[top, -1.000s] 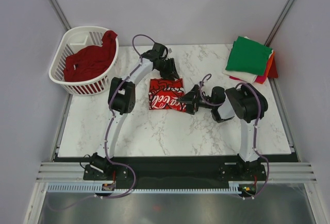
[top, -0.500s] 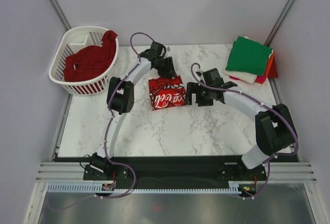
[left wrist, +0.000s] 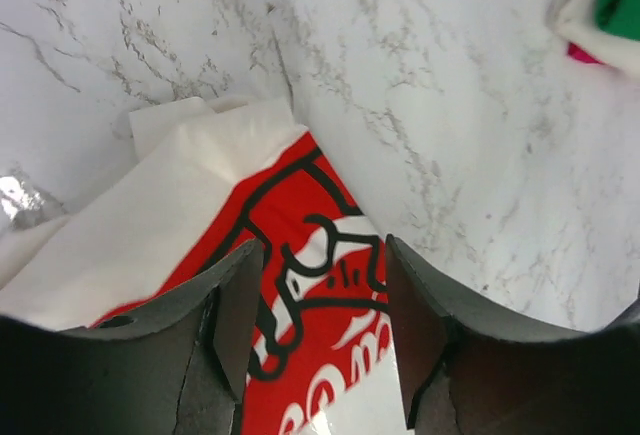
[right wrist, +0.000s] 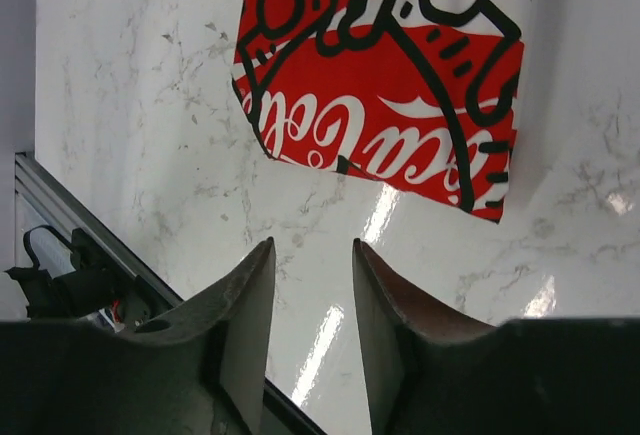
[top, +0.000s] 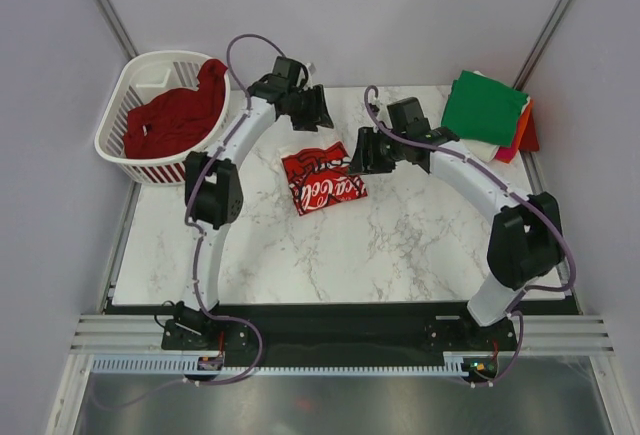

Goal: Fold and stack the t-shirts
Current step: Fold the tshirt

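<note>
Left gripper (top: 316, 117) and right gripper (top: 362, 155), jaws apart and empty, hover by my folded Coca-Cola t-shirt (top: 325, 181), which I judge not yet ready for the stack (top: 487, 113)

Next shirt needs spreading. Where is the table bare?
The near strip of table, between the Coca-Cola shirt and the near edge, is bare. Crowded: the far middle, where the left arm and right arm hang at that shirt, and the far right corner, with the folded stack.

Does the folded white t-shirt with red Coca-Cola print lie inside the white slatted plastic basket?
No, the Coca-Cola t-shirt lies on the marble table, while the basket holds a dark red t-shirt.
</note>
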Tool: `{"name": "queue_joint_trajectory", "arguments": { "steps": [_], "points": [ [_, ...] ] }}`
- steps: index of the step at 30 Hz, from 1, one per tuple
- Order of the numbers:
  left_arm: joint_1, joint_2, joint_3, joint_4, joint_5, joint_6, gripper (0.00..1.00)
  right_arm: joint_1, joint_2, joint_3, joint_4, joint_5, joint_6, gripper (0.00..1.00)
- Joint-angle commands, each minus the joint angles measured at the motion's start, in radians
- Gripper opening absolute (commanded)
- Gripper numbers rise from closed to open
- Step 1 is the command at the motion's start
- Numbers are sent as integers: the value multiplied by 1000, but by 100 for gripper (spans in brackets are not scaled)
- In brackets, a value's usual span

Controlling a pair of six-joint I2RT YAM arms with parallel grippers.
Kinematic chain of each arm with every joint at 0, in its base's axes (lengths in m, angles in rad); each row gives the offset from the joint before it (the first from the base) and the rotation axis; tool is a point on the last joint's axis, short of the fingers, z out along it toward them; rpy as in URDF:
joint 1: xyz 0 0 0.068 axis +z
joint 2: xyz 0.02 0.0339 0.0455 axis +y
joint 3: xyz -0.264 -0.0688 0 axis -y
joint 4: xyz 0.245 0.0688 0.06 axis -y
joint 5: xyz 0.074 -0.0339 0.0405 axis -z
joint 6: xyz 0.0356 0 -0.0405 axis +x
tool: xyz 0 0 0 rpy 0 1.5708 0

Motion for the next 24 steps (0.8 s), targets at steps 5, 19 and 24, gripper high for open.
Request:
{"name": "queue_joint_trajectory", "arguments": {
  "steps": [5, 19, 24],
  "points": [
    [-37, -381, -337, 1, -146, 35, 50, 0, 222, 125, 116, -147, 31, 30],
    [-112, -323, -840, 244, -161, -99, 43, -115, 433, -11, 297, -195, 19, 28],
    [-112, -317, -946, 250, -212, -126, 42, -127, 401, -156, 343, -175, 28, 28]
  ]
}}
